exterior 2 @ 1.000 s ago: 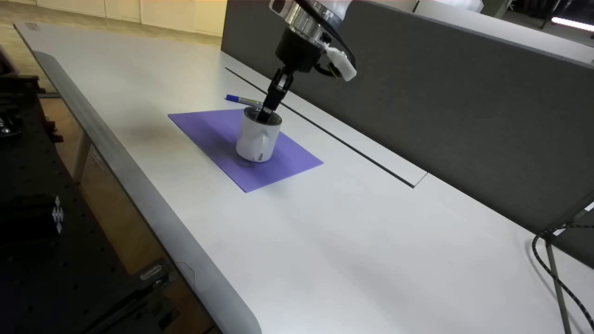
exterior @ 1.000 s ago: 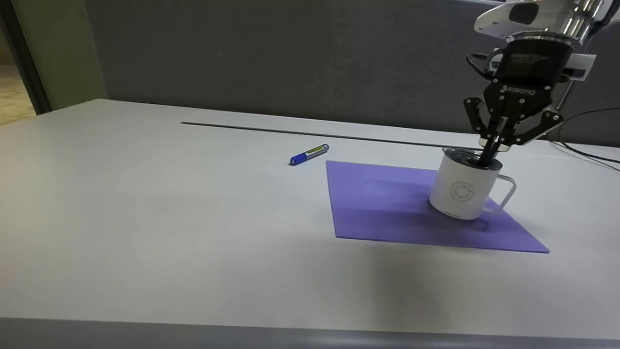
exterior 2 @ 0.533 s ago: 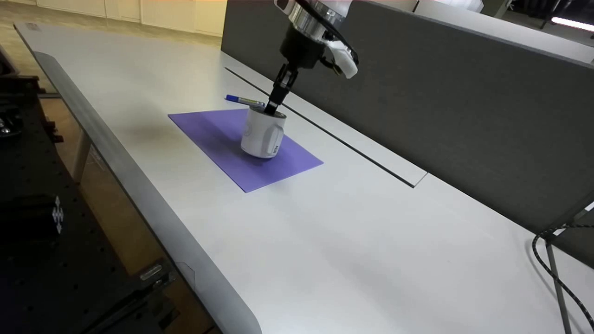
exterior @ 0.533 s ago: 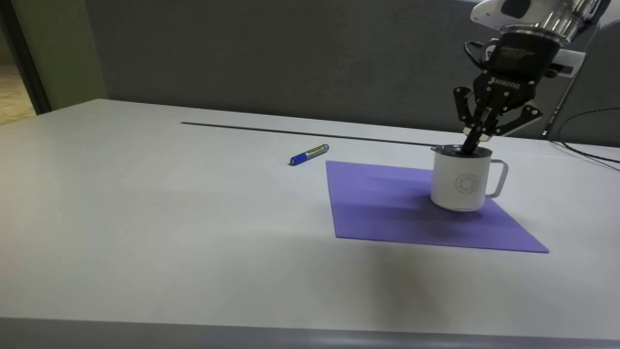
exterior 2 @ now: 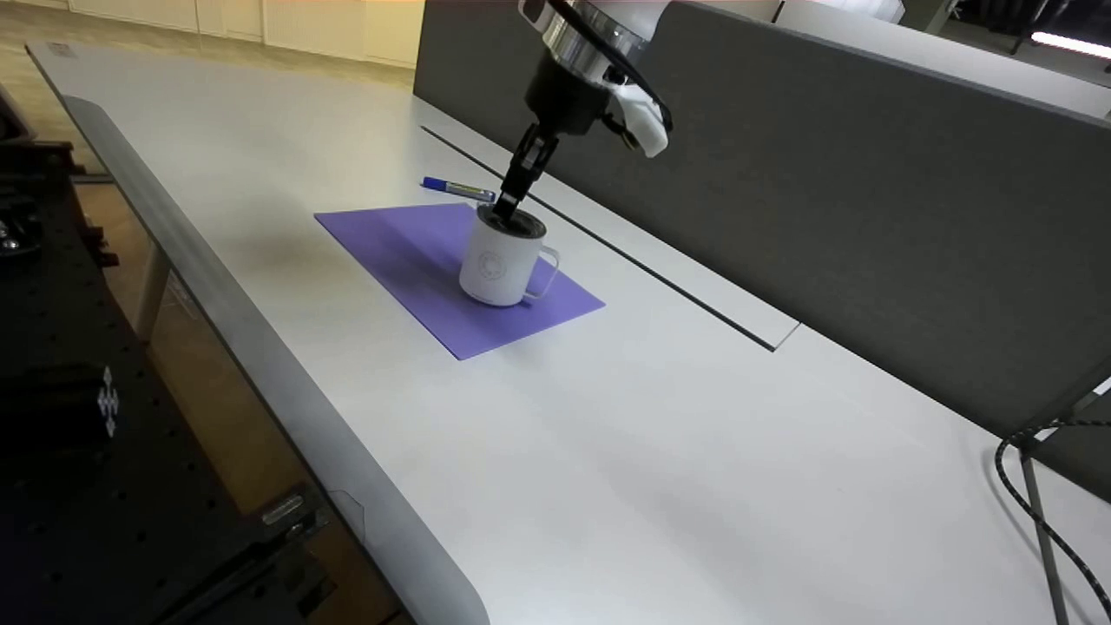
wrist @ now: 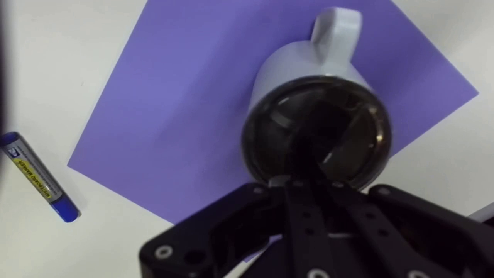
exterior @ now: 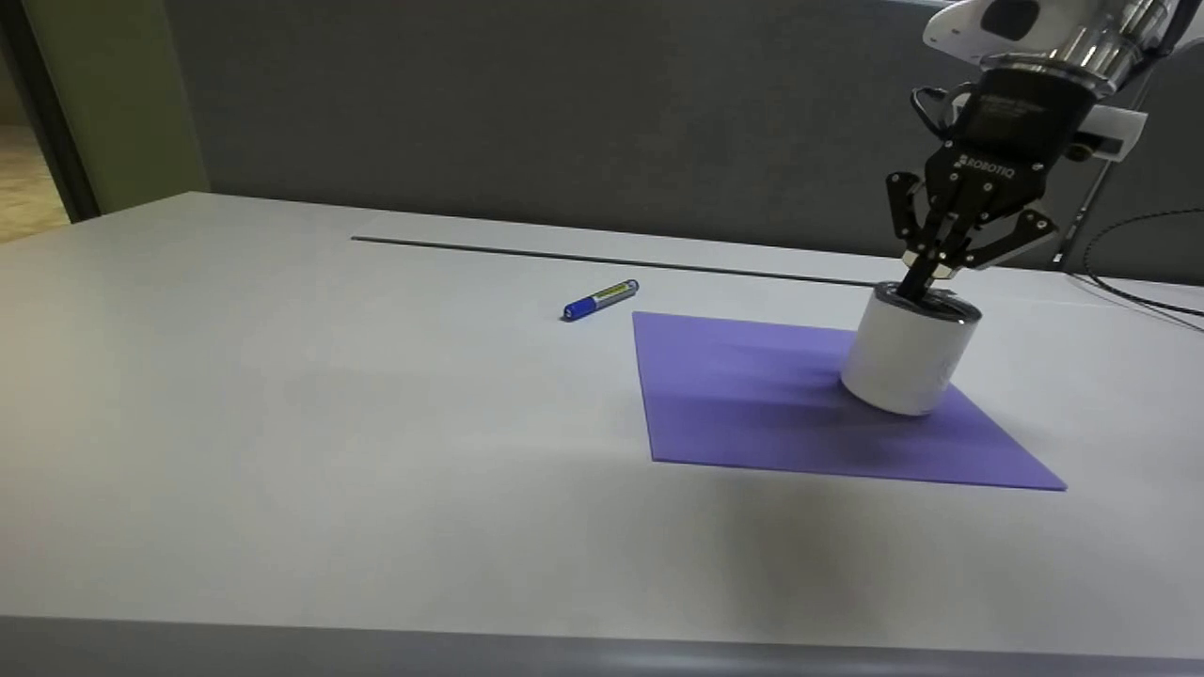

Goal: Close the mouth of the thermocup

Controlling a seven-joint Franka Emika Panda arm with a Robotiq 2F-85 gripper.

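The white thermocup (exterior: 898, 367) has turned on the purple mat (exterior: 724, 395) since half a second ago, carrying its handle (wrist: 341, 36) and round emblem (exterior 2: 491, 265) with it. In an exterior view where both showed then, they are now out of sight; in an exterior view where the handle pointed toward the camera, the emblem now faces it and the handle stands out at the side. In an exterior view where the cup was nearly upright, it is now tilted, its top leaning toward the mat's nearest edge. It remains on the mat, close to that edge. Above the mat, the arm (exterior 2: 568, 39) slants down toward the lower left in both exterior views, ending in the gripper (exterior: 910, 290), which is narrow, its fingers (exterior 2: 516, 180) drawn together; whether anything is pinched between the tips cannot be told. The tips reach down inside the cup's rim, at the dark lid (wrist: 274, 139); whether the lid is closed cannot be made out. A blue-capped marker (exterior: 602, 299) lies just off the mat on the pale table (exterior: 376, 423), as before.
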